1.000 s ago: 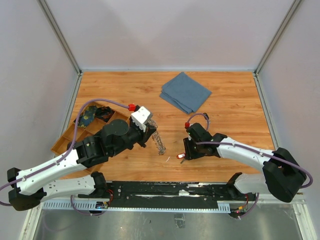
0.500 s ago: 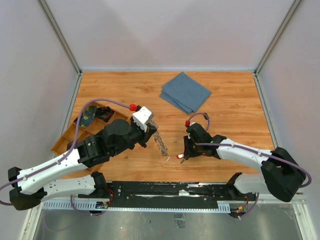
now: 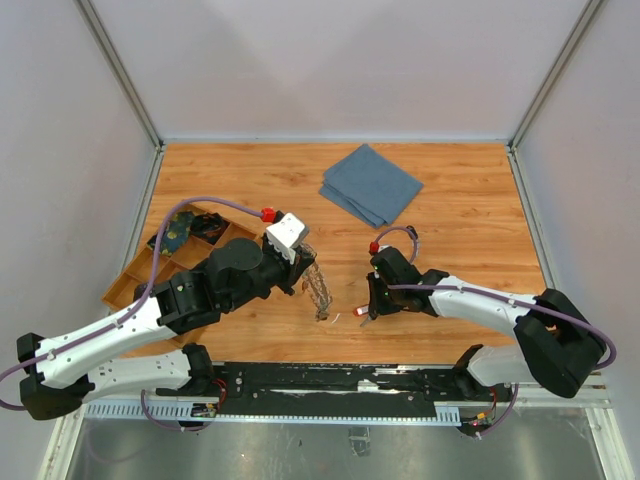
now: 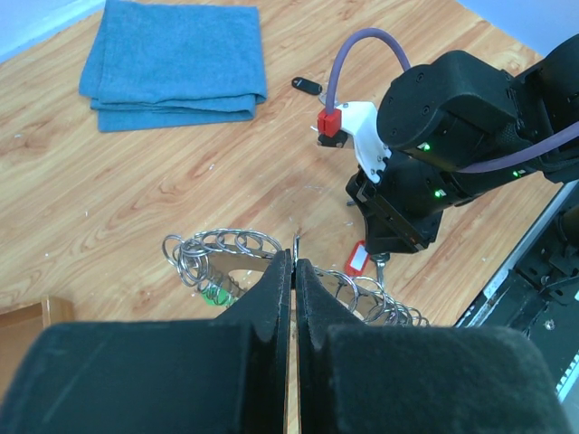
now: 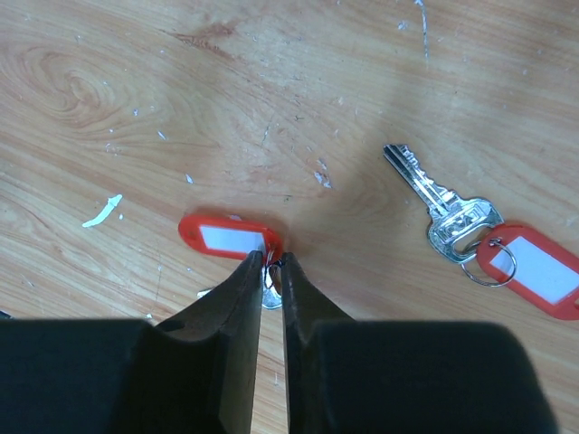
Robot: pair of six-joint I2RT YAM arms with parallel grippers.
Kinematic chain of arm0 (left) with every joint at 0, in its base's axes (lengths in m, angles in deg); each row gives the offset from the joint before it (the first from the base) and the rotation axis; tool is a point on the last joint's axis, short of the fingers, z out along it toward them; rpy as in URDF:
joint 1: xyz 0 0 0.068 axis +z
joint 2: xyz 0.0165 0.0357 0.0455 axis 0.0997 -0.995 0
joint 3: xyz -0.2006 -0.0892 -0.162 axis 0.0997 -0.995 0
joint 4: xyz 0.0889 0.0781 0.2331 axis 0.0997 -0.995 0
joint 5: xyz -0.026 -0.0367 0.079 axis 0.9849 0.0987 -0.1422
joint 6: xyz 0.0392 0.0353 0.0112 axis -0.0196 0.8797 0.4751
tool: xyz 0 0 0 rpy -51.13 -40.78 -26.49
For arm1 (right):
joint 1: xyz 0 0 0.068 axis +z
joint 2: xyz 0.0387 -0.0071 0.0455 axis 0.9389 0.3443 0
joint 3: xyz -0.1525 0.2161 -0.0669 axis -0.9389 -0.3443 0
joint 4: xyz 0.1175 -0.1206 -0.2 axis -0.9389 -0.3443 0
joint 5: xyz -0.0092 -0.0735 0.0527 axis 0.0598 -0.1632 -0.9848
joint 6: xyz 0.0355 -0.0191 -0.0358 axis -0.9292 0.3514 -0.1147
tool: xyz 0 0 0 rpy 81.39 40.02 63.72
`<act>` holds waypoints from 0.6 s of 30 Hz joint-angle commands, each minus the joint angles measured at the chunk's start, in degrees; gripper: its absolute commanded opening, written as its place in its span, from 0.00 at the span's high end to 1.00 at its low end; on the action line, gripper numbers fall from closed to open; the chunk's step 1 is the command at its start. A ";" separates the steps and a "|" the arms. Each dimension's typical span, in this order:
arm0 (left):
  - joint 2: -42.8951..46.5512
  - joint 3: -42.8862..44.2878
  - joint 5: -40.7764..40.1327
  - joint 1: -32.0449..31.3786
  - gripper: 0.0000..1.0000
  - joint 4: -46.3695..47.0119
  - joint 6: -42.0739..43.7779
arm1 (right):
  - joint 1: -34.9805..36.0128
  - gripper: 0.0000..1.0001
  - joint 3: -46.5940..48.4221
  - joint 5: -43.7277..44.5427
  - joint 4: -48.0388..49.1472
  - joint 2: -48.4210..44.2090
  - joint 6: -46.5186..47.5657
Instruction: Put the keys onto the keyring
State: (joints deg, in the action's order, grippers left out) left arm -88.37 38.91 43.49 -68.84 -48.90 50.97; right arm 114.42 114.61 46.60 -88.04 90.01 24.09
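Wood table (image 3: 470, 220); left gripper (image 4: 294, 260) clamped on keyring (image 4: 217, 246); right gripper (image 5: 270, 264) pinching red-tagged key (image 5: 226, 237), second key (image 5: 443, 206) nearby

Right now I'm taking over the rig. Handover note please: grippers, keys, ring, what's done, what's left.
Left gripper: fingers shut on the keyring.
Right gripper: fingers shut at the small loop of a red-tagged key, whose tag is down on the wood, apart from the ring.
Loose: a second red-tagged key lies beside it, and a black-tagged key lies near the blue cloth.
Done: both grasps. A green tag shows at the ring; I cannot tell if it is threaded.
Left: thread the red key, then the others.
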 commanded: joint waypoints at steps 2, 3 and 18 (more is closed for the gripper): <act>0.20 1.64 0.25 0.29 0.99 3.48 0.72 | 1.11 0.87 -0.45 0.70 -0.65 -0.26 -0.91; 0.22 1.72 0.25 0.28 1.00 3.48 0.72 | 1.10 0.86 -0.49 0.70 -0.70 -0.48 -0.91; -0.53 1.80 0.86 0.32 0.99 3.67 0.59 | 1.28 0.80 -0.68 -0.06 -2.22 -1.41 -1.05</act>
State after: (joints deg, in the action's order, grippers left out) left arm -88.94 38.91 44.04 -68.84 -48.86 50.99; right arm 114.88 114.61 46.63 -88.87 88.33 23.96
